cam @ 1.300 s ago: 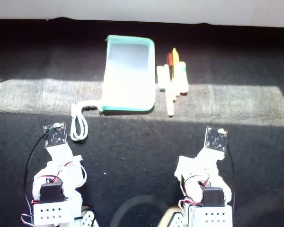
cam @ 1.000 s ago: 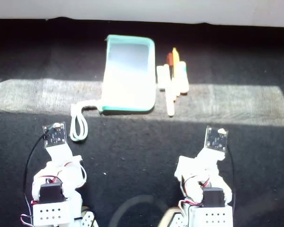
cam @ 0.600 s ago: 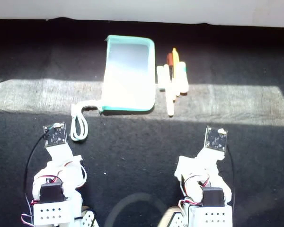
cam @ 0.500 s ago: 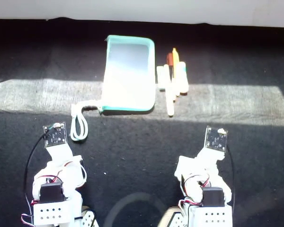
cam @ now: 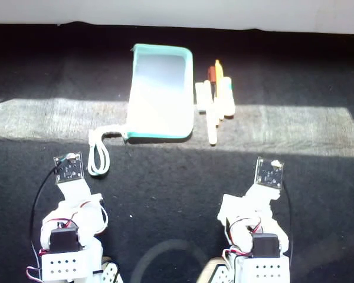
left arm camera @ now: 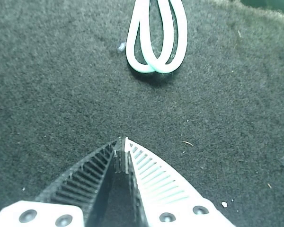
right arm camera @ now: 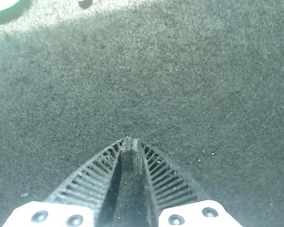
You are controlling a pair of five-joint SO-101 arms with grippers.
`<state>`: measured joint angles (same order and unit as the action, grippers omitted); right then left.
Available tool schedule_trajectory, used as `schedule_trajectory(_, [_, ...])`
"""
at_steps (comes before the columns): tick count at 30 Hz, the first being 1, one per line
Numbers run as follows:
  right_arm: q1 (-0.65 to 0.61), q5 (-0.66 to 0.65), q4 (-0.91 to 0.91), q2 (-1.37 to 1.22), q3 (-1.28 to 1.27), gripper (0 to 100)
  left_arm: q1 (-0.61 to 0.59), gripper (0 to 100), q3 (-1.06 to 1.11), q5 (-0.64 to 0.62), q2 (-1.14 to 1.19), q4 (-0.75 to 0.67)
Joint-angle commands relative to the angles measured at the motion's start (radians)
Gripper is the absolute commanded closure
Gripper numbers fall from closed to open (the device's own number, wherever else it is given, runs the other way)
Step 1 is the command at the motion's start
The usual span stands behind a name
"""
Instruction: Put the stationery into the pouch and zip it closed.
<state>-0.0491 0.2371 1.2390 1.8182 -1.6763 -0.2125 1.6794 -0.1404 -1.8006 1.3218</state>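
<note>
A teal-edged pouch [cam: 160, 91] lies flat at the back middle of the table, its white wrist strap [cam: 97, 156] looping toward the near left. Several pens and markers [cam: 215, 100] lie side by side just right of the pouch. My left gripper [left arm camera: 122, 140] is shut and empty over bare mat, a short way from the strap loop [left arm camera: 157, 42]. My right gripper [right arm camera: 129, 141] is shut and empty over bare dark mat. In the high view both arms sit folded at the near edge, the left arm [cam: 69, 221] and the right arm [cam: 256, 221].
A dark felt mat [cam: 177, 194] covers the table, with a bright sunlit band [cam: 295, 127] across its middle. A pale wall edge [cam: 177, 12] runs along the back.
</note>
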Motion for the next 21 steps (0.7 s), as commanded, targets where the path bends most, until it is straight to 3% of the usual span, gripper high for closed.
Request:
schedule_trajectory(1, [-0.002, 0.009, 0.002, 0.007, -0.133, 99.1, 0.016, 99, 0.016, -0.009, -0.004, 0.005])
schedule_trajectory(7, [-0.008, 0.014, 0.002, 0.007, -0.133, 99.1, 0.082, 99, 0.016, -0.012, -0.004, 0.005])
schedule_trajectory(17, [-0.008, 0.012, 0.002, 0.007, -0.133, 99.1, 0.403, 99, 0.016, -0.011, -0.004, 0.005])
schedule_trajectory(21, [-0.01, 0.015, 0.002, 0.007, -0.133, 99.1, 0.43, 99, 0.016, -0.008, -0.004, 0.003])
